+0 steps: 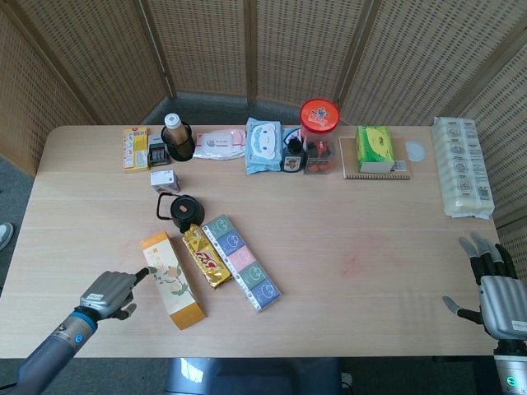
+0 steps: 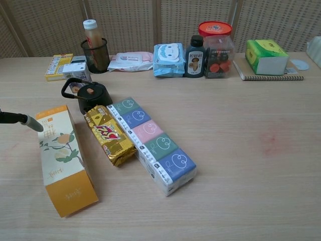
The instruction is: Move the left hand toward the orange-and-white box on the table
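Observation:
The orange-and-white box (image 1: 171, 280) lies flat near the table's front left, its orange end toward the front edge; the chest view shows it as well (image 2: 62, 158). My left hand (image 1: 111, 292) hovers just left of it, holding nothing, with one finger stretched out to the box's upper left edge. In the chest view only that finger (image 2: 22, 120) shows, its tip at the box's left side; whether it touches is unclear. My right hand (image 1: 494, 288) stays at the table's front right corner, fingers upright and apart, empty.
Right of the box lie a gold snack pack (image 1: 206, 256) and a long pack of coloured tissues (image 1: 241, 262). A black kettle (image 1: 181, 211) stands behind them. Bottles, wipes, a red-lidded jar (image 1: 319, 132) and small boxes line the back edge.

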`<state>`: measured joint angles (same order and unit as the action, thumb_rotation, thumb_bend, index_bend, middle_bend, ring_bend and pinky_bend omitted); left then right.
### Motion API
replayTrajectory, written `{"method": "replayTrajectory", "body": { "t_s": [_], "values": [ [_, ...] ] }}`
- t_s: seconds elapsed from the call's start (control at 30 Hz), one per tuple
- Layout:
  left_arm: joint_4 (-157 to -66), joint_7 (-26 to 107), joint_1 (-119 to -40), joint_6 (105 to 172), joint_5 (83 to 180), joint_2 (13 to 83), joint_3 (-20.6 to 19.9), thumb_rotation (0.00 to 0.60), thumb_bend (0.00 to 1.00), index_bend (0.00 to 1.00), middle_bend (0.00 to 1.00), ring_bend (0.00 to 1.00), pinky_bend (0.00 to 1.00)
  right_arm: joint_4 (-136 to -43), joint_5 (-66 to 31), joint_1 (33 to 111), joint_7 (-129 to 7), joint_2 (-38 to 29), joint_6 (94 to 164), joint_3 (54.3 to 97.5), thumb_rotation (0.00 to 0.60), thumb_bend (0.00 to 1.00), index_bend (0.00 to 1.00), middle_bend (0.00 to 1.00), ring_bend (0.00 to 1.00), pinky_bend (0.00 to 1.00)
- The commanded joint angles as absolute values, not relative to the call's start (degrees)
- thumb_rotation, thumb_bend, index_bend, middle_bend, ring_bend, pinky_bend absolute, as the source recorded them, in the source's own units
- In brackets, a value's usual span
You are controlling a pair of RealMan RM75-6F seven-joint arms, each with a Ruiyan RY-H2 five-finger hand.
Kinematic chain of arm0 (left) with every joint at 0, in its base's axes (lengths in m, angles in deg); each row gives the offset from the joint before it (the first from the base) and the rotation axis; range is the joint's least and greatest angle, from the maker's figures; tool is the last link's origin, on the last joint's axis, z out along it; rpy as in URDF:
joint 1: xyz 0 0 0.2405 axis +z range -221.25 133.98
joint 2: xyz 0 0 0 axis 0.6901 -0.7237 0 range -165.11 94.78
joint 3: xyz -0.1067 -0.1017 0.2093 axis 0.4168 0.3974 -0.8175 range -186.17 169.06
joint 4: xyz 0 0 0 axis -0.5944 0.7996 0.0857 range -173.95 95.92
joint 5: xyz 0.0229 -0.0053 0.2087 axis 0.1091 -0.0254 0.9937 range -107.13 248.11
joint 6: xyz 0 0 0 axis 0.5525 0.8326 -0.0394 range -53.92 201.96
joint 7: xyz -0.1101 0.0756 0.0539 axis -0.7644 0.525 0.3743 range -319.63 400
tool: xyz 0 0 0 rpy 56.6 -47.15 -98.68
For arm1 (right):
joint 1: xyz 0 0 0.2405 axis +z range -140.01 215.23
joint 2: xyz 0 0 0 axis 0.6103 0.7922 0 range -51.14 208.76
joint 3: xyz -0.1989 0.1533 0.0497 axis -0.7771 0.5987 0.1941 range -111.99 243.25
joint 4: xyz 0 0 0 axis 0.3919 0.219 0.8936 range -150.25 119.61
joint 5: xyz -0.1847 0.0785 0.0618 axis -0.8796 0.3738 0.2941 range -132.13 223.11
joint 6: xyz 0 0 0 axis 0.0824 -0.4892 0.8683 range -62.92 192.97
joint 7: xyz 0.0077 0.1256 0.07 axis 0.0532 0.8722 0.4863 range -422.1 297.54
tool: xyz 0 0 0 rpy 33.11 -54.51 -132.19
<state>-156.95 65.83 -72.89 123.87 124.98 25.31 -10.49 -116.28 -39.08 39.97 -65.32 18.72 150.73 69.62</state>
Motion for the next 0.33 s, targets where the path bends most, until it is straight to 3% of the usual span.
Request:
{"method": "replayTrajectory", "body": {
  "t_s": [0.03, 0.33],
  "values": [
    [-156.84, 68.37, -74.47, 125.16, 122.01, 26.84, -11.2, 0.6, 0.41, 0.12, 1.0, 1.0, 1.0, -116.39, -39.19, 39.92, -65.04, 18.88, 150.78, 69.57, 0.6, 0.02, 0.0, 0.0, 0.0, 0.0],
    [-155.38, 70.1, -75.35, 128.04, 120.4, 29.63, -11.75, 0.6, 0.43, 0.12, 1.0, 1.0, 1.0, -116.61, -39.34, 39.9, -64.55, 19.29, 150.54, 69.36, 0.6, 0.02, 0.0, 0.0, 0.0, 0.0]
  ]
}}
